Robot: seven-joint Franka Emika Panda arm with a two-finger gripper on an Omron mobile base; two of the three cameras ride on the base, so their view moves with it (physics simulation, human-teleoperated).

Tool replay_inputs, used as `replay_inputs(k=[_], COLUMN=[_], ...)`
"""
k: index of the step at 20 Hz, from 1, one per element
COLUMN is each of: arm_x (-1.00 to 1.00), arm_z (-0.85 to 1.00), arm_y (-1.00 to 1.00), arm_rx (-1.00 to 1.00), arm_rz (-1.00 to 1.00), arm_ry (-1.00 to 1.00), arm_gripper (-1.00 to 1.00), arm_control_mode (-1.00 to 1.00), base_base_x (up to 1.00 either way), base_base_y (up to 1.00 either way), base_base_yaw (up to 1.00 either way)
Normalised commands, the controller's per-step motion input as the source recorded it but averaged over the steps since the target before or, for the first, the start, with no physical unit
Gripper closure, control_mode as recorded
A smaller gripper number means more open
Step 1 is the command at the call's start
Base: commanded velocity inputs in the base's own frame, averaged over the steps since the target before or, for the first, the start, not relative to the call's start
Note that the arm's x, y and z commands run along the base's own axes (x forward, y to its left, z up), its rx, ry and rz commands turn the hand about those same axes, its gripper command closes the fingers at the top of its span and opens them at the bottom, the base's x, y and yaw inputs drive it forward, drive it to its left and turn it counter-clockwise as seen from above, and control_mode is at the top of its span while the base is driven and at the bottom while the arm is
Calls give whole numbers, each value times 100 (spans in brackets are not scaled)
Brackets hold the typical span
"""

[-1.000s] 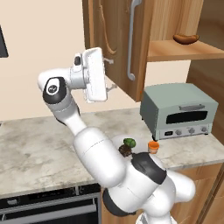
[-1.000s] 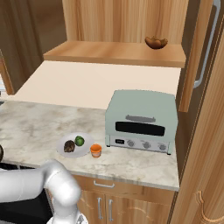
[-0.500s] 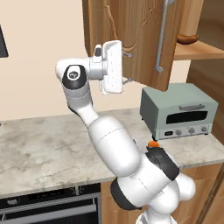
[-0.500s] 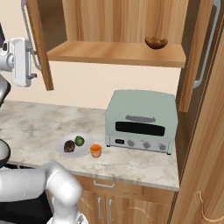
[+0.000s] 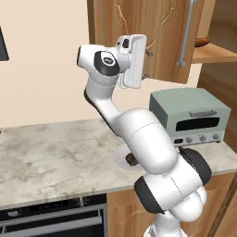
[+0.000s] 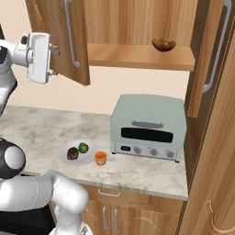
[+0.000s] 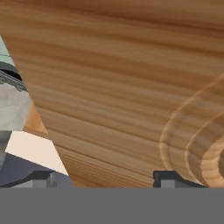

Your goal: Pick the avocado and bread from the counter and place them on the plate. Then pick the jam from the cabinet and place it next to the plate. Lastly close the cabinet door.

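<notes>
Step in hand, by my reading: the last one, closing the cabinet door [image 6: 57, 39]. The avocado [image 6: 83, 147] and the bread [image 6: 73, 153] both lay on the plate [image 6: 90, 157], side by side. The jam [image 6: 100, 158] stood on the counter [image 6: 41, 131] just beside the plate's right rim, in front of the toaster oven [image 6: 149, 126]. Those parts looked done.

The gripper [image 6: 54, 59] was held high, against the carved face of the left door near its lower edge. The hand view showed wood grain and the curved groove very close, with the fingertips [image 7: 168, 178] low in the frame and set apart. They appeared spread with nothing between them, pressing rather than holding; whether they actually touched the wood could not be told.

The door stood part-way open, angled out from the cabinet [image 6: 137, 27]. The long silver handle [image 6: 69, 34] was untouched. A brown hot dog in a bun sat on the shelf inside. The right door [image 6: 211, 50] also stood open.

Next move, as a judgement: push along the door's arc until it sits flush, keeping contact on the flat panel so the fingers do not slide off the lower edge.
</notes>
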Motion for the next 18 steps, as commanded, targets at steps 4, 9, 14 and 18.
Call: replay_inputs(k=[4,9,14,18], arm_x=[82,92,100,100], arm_z=[-6,-30,-38,-32], arm_y=[-75,-80,-79,-78], arm_rx=[18,15,12,12], arm_rz=[35,40,41,41], arm_ry=[-10,-6,-1,0], arm_gripper=[-100,-100,-100,-100], arm_control_mode=[-100,-100,-100,-100], base_base_x=[0,0,0,0], base_base_y=[0,0,0,0], base_base_yaw=[0,0,0,0])
